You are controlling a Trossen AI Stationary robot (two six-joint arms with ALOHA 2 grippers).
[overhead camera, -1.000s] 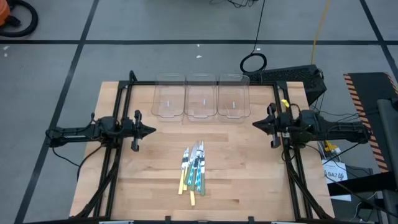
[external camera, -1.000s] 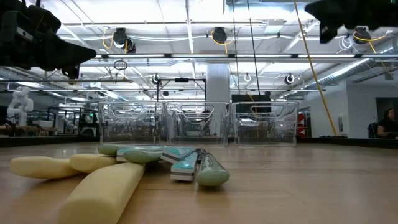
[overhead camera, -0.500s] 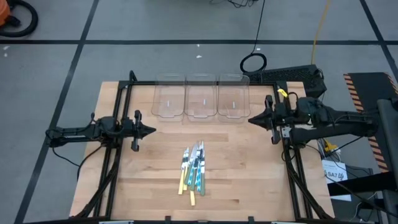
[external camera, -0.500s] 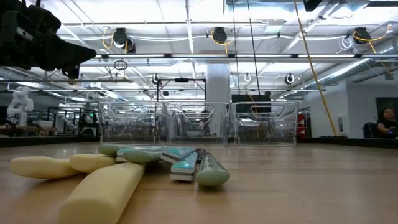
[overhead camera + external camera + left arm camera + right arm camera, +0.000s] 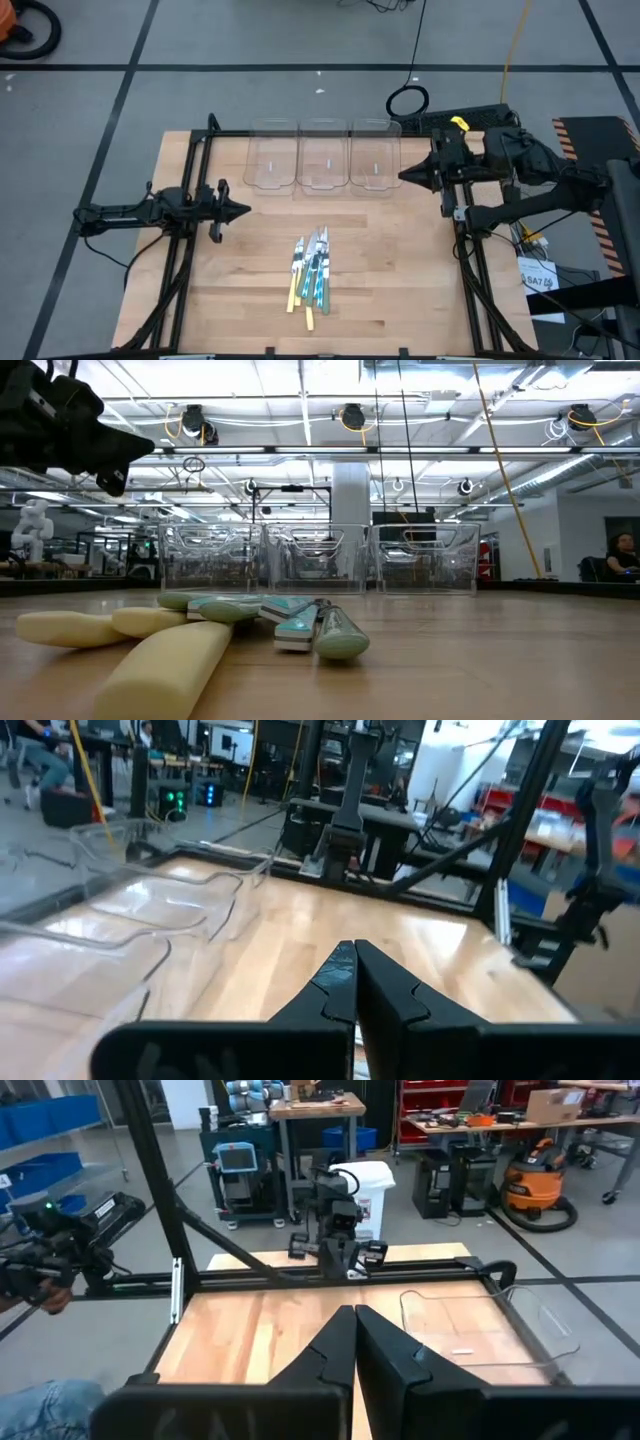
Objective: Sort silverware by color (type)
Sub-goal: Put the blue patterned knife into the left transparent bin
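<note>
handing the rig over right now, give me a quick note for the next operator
Left gripper: shut, empty, above the table's left side.
Right gripper: shut, empty, raised at the right, near the bins.
Silverware: all in one pile on the table's front centre, untouched.
Three clear bins: in a row at the back, nothing in them.
Done: nothing sorted. Left: every piece, by handle colour.

The silverware (image 5: pixel 311 271) is lying in one loose bundle on the wooden tabletop, toward the near edge and roughly midway across, well apart from everything else. The slim pieces are overlapping, running nearly parallel, silvery heads pointing toward the far side. Handles are showing blue, green and pale yellow; seen from table height, fat pale yellow handles (image 5: pixel 160 670) are fanning leftward while greenish ones (image 5: pixel 338 636) are sitting just beside them
</note>
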